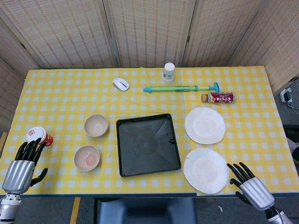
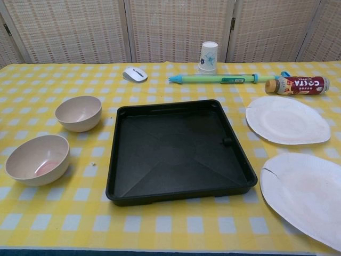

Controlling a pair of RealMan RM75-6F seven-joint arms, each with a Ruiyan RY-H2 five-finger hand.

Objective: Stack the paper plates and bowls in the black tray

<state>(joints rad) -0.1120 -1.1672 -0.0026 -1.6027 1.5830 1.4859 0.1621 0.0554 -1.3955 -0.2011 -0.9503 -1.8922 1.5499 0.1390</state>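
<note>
We start with the counter (image 1: 65, 93), its checked yellow cloth carrying everything, and near its front middle the tray (image 1: 147, 144) — black, square, with nothing in it yet. To the tray's right lie the two plates: the far plate (image 1: 204, 125) beside its upper corner, and the near plate (image 1: 206, 170) close to the counter's front edge, with a small tear at its left rim. To the tray's left sit the two bowls, the far bowl (image 1: 96, 125) and the near bowl (image 1: 87, 157), the latter with a pinkish stain inside. Nothing is stacked so far.

Our right hand (image 1: 251, 185) hovers just beside the near plate's right rim, fingers spread wide and holding nothing. Our left hand (image 1: 22, 166) waits at the counter's left front corner, also spread and empty, near a red cup (image 1: 39, 136) that stands upright.

We judge the step in hand to be the first pickup, of the near plate. A thin paper plate lies flat, so we do best to slide fingers under the rim that overhangs or nears the counter edge, pinch with the thumb on top, and lift level — well away from the tear, which could give. Plates should go into the tray first, centred, so the bowls can nest on top.
</note>
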